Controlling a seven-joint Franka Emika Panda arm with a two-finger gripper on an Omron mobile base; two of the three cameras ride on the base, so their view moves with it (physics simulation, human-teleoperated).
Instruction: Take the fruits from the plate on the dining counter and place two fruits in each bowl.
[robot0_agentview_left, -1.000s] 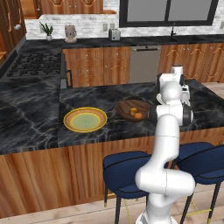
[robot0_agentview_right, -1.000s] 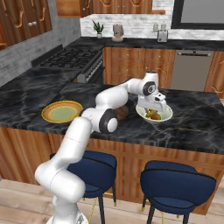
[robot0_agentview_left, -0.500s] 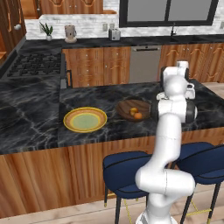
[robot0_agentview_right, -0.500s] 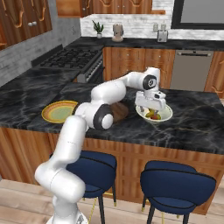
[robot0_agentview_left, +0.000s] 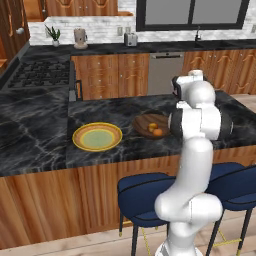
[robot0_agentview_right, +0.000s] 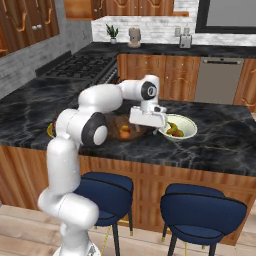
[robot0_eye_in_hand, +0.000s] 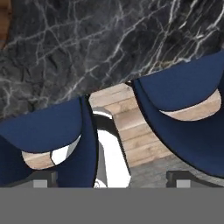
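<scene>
My gripper (robot0_agentview_right: 148, 123) hangs open and empty just above the dining counter (robot0_agentview_right: 220, 145), between the two bowls. Its dark fingertips (robot0_eye_in_hand: 40, 178) stand wide apart in the hand view. The pale cream bowl (robot0_agentview_right: 189, 131), right of the hand, holds the yellow banana (robot0_agentview_right: 172, 129) and the reddish apple (robot0_agentview_right: 179, 133). The dark brown wooden bowl (robot0_agentview_left: 142, 122), to the left, holds two orange round fruits (robot0_agentview_left: 155, 130). The yellow-rimmed plate (robot0_agentview_left: 97, 136) lies bare further left. From the left base, my arm hides the cream bowl.
Two blue stools (robot0_agentview_right: 199, 215) stand against the front of the counter, and they show under the hand too (robot0_eye_in_hand: 183, 105). A stove (robot0_agentview_left: 42, 75) sits at the far left. The wall counter (robot0_agentview_left: 150, 47) behind carries a plant and small appliances.
The jaws have gone from nearly shut to wide open. The hand has drawn back left from over the cream bowl, where a fruit was let go.
</scene>
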